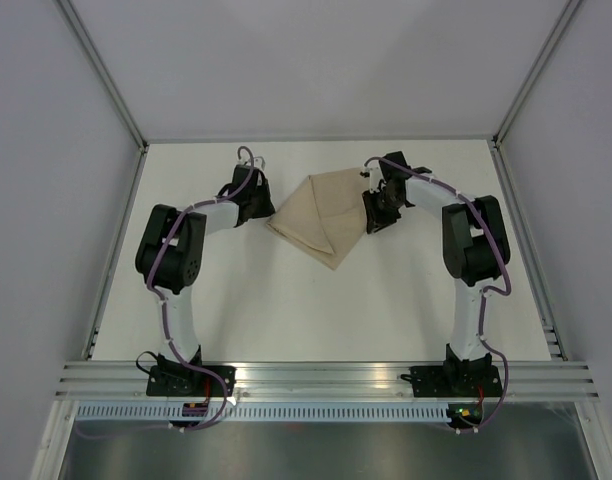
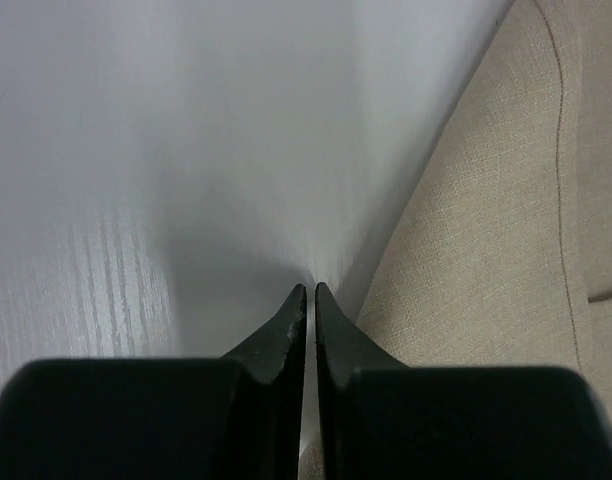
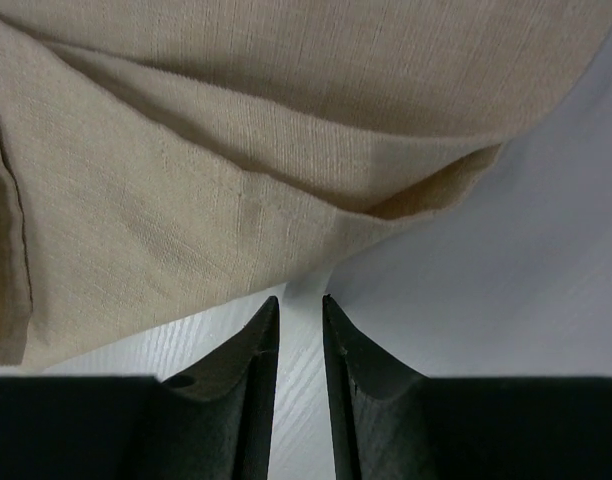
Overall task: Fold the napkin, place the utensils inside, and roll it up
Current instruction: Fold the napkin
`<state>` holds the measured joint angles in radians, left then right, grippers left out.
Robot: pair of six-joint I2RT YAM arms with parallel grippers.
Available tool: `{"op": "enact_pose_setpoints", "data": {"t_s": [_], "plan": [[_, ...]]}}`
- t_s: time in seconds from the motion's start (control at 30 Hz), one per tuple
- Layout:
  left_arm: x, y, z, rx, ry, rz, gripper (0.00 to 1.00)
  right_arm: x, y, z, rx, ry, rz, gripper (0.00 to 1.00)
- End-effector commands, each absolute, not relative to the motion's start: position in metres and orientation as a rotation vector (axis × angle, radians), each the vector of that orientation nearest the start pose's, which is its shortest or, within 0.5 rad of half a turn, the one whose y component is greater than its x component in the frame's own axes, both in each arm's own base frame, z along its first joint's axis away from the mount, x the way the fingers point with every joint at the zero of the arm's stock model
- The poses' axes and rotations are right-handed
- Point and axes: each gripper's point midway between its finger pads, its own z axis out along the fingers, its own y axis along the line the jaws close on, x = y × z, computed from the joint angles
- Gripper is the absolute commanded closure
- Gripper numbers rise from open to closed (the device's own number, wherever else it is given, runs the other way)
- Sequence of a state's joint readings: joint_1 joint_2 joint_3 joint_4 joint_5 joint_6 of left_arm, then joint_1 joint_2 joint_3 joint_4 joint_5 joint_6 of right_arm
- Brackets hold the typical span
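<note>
Your folded napkin lies on the table, toward its far side. Your left fingers are clenched together on nothing, with the cloth just to their right. Your right fingers stand slightly parted and empty, the cloth's edge just ahead of them.

Folded napkin on white table
</note>
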<state>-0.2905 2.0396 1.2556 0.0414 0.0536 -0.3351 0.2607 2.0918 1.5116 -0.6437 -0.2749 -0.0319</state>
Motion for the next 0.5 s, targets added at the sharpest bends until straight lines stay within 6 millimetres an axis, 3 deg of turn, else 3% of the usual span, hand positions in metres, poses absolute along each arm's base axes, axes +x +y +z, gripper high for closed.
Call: {"op": "enact_pose_setpoints", "data": {"t_s": [0.0, 0.47], "plan": [[0.468, -0.18, 0.024, -0.088, 2.349, -0.476, 0.9, 0.416, 0.151, -0.003, -0.454, 2.798, 0.348, 0.7], [0.417, -0.198, 0.016, -0.116, 2.377, -0.563, 0.92, 0.456, 0.156, -0.008, -0.493, 2.768, 0.28, 0.69]]}}
